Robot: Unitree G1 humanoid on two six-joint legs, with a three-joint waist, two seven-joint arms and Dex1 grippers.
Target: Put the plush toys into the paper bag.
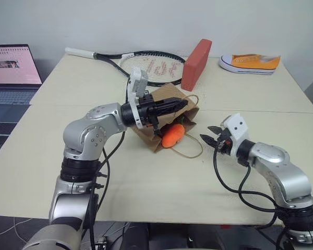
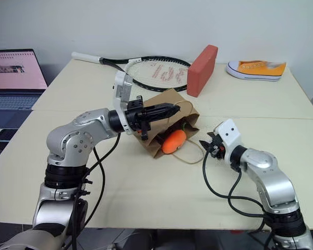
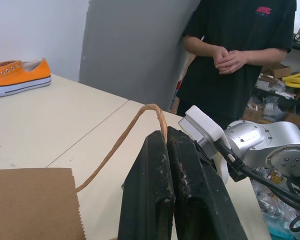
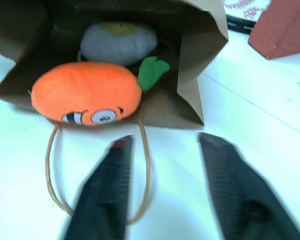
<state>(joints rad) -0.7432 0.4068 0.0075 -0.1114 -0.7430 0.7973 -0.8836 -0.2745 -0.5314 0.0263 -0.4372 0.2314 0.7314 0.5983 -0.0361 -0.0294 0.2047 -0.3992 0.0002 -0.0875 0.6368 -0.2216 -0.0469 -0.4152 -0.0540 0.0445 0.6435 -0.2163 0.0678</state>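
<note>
The brown paper bag lies on its side on the table, its mouth facing my right gripper. My left gripper is shut on the bag's upper handle and holds the mouth lifted. The orange carrot plush toy lies in the mouth, partly sticking out onto the table. Deeper inside the bag sits the white egg plush toy. The lower handle loops flat on the table. My right gripper stands open and empty a short way right of the carrot.
A tennis racket, a red block and an orange sneaker lie at the table's far side. A laptop stands off the left edge. A person stands beyond the table's right side.
</note>
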